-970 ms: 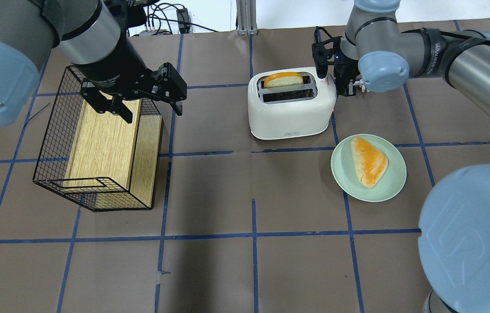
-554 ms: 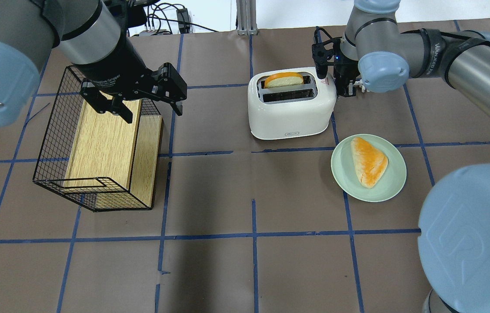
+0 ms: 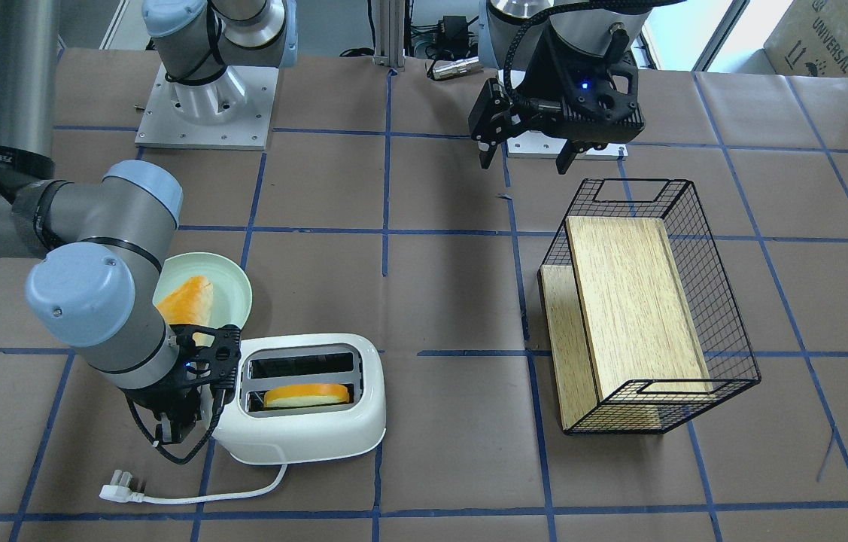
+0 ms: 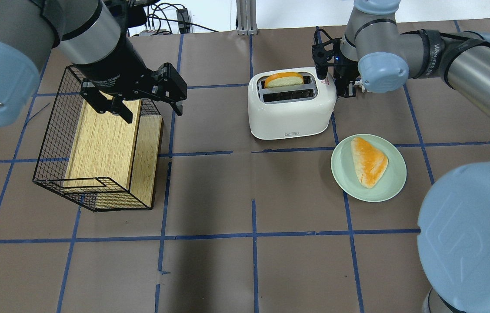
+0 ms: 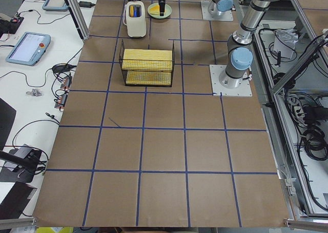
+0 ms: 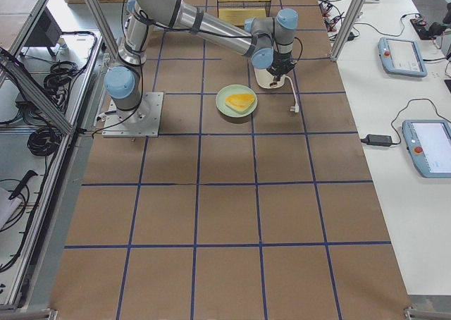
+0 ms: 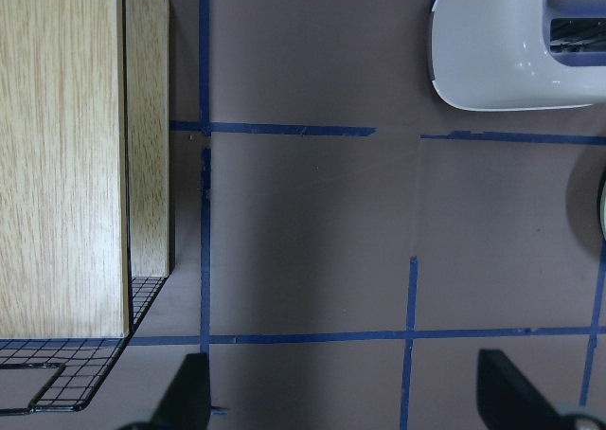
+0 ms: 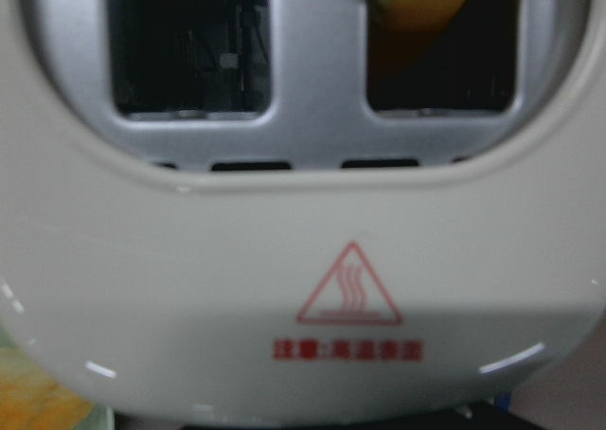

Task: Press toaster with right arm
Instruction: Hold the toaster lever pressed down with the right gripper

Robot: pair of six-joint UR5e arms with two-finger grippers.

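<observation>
The white toaster [image 4: 290, 113] stands at the middle back of the table, with a bread slice [image 4: 284, 79] sticking up from its far slot. My right gripper [image 4: 345, 89] is low at the toaster's right end, by the red warning sticker [image 8: 348, 288], and looks shut on nothing. In the front-facing view the gripper [image 3: 181, 425] sits against the toaster's [image 3: 303, 429] end. Whether it touches the lever is hidden. My left gripper [image 4: 152, 113] hangs open and empty over the wire basket's edge.
A green plate [image 4: 341, 174] with a bread piece [image 4: 368, 161] lies in front of the toaster and off to its right. A black wire basket [image 4: 53, 143] holding a wooden box [image 4: 101, 143] lies at the left. The toaster's cord and plug [image 3: 119, 493] trail on the table behind it.
The right wrist has shifted only very slightly. The toaster, the bread slice and the left arm have not moved.
</observation>
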